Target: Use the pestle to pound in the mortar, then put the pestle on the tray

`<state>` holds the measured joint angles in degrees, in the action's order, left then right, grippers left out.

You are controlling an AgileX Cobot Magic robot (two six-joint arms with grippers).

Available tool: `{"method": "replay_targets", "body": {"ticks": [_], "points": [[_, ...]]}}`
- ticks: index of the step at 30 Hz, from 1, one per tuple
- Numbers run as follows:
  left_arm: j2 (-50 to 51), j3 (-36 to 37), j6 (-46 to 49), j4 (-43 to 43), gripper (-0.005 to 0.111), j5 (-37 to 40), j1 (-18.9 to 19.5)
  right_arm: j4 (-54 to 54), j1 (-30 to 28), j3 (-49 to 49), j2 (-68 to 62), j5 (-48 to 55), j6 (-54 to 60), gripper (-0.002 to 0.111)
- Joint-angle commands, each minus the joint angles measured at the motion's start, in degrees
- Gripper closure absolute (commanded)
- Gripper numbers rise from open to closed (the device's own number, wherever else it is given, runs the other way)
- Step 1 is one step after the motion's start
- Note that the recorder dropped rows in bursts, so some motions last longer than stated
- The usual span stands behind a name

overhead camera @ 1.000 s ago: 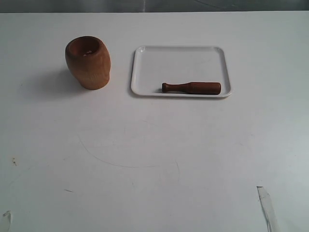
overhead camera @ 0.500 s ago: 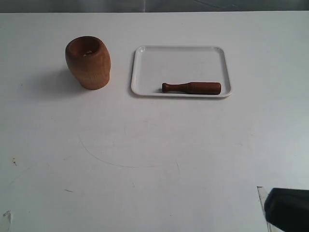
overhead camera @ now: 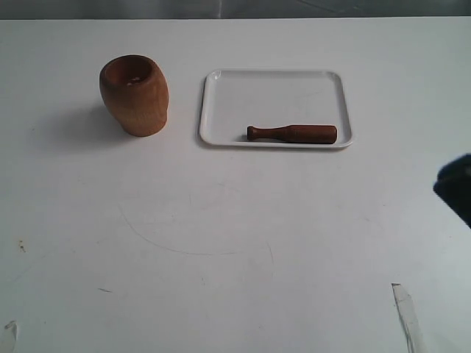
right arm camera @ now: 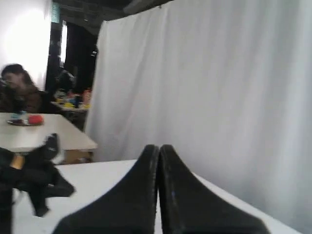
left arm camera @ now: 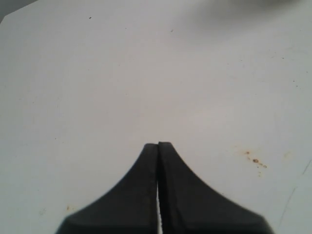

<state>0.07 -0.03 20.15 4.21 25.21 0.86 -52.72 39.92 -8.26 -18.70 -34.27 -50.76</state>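
Observation:
The light-brown wooden mortar (overhead camera: pixel 134 95) stands upright at the back left of the white table. To its right lies the flat white tray (overhead camera: pixel 274 87), and the reddish-brown pestle (overhead camera: pixel 292 134) rests on its side along the tray's near rim, thick end to the right. A dark blurred part of my right arm (overhead camera: pixel 456 187) shows at the right edge, well clear of the tray. My right gripper (right arm camera: pixel 159 146) is shut and empty, pointing over the table toward a white curtain. My left gripper (left arm camera: pixel 158 144) is shut and empty over bare table; it is outside the exterior view.
A strip of tape (overhead camera: pixel 407 316) lies near the front right corner. Faint curved scratch marks (overhead camera: pixel 184 246) cross the table's middle. In the right wrist view a white curtain (right arm camera: pixel 219 87) hangs behind the table, and another table and a person (right arm camera: pixel 19 92) are far off.
The right arm came into the exterior view at the bottom right corner and has moved up along the right edge. Mortar, pestle and tray have not moved.

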Motion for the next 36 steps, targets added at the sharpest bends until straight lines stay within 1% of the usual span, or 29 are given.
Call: {"method": "replay_targets", "body": {"ticks": [1, 3, 4, 5, 6, 7, 8, 9, 11, 12, 14, 21, 24, 25, 26, 27, 30, 32, 35, 36], "points": [[-0.1, 0.0, -0.5, -0.4, 0.107, -0.2, -0.4, 22.2, 0.1, 7.2, -7.5, 2.2, 29.5, 0.108], [-0.1, 0.0, -0.5, -0.4, 0.107, -0.2, -0.4, 19.3, 0.1, 8.3, -9.9, 2.9, 29.0, 0.108], [-0.1, 0.0, -0.5, -0.4, 0.107, -0.2, -0.4, 18.8, 0.2, 8.3, -11.3, 9.9, 25.4, 0.108], [-0.1, 0.0, -0.5, -0.4, 0.107, -0.2, -0.4, 20.4, 0.2, 8.3, -12.0, 12.4, 27.4, 0.108], [-0.1, 0.0, -0.5, -0.4, 0.107, -0.2, -0.4, 22.9, 0.2, 8.3, -13.0, 18.5, 34.7, 0.108], [-0.1, 0.0, -0.5, -0.4, 0.107, -0.2, -0.4, 27.9, 0.2, 8.3, -13.6, 20.7, 38.8, 0.108], [-0.1, 0.0, -0.5, -0.4, 0.107, -0.2, -0.4, 32.3, 0.2, 8.3, -13.8, 21.6, 40.6, 0.108], [-0.1, 0.0, -0.5, -0.4, 0.107, -0.2, -0.4, 41.1, 0.2, 8.3, -13.8, 23.0, 40.0, 0.108], [-0.1, 0.0, -0.5, -0.4, 0.107, -0.2, -0.4, 48.4, 0.2, 8.3, -13.8, 24.6, 38.6, 0.108], [-0.1, 0.0, -0.5, -0.4, 0.107, -0.2, -0.4, 50.1, 0.2, 8.3, -13.8, 26.1, 38.5, 0.108], [-0.1, 0.0, -0.5, -0.4, 0.107, -0.2, -0.4, 50.8, 0.2, 8.3, -13.8, 30.7, 36.9, 0.108], [-0.1, 0.0, -0.5, -0.4, 0.107, -0.2, -0.4, 50.8, -0.1, 8.3, -13.8, 38.4, 35.1, 0.108], [-0.1, 0.0, -0.5, -0.4, 0.107, -0.2, -0.4, 50.8, -3.5, 8.3, -12.1, 38.9, 35.1, 0.108], [-0.1, 0.0, -0.5, -0.4, 0.107, -0.2, -0.4, 50.4, -8.0, 8.3, -10.5, 38.9, 35.4, 0.108], [-0.1, 0.0, -0.5, -0.4, 0.107, -0.2, -0.4, 50.2, -10.3, 8.3, -10.1, 38.9, 35.4, 0.108], [-0.1, 0.0, -0.5, -0.4, 0.107, -0.2, -0.4, 48.8, -15.2, 8.3, -9.3, 38.9, 35.8, 0.108], [-0.1, 0.0, -0.5, -0.4, 0.107, -0.2, -0.4, 45.3, -22.2, 8.3, -8.1, 38.9, 35.8, 0.108], [-0.1, 0.0, -0.5, -0.4, 0.107, -0.2, -0.4, 39.4, -26.4, 8.3, -5.9, 38.9, 36.0, 0.108], [-0.1, 0.0, -0.5, -0.4, 0.107, -0.2, -0.4, 34.7, -28.2, 8.3, -2.5, 38.9, 36.0, 0.108], [-0.1, 0.0, -0.5, -0.4, 0.107, -0.2, -0.4, 33.0, -28.5, 8.3, 0.7, 38.7, 36.2, 0.108]]}}
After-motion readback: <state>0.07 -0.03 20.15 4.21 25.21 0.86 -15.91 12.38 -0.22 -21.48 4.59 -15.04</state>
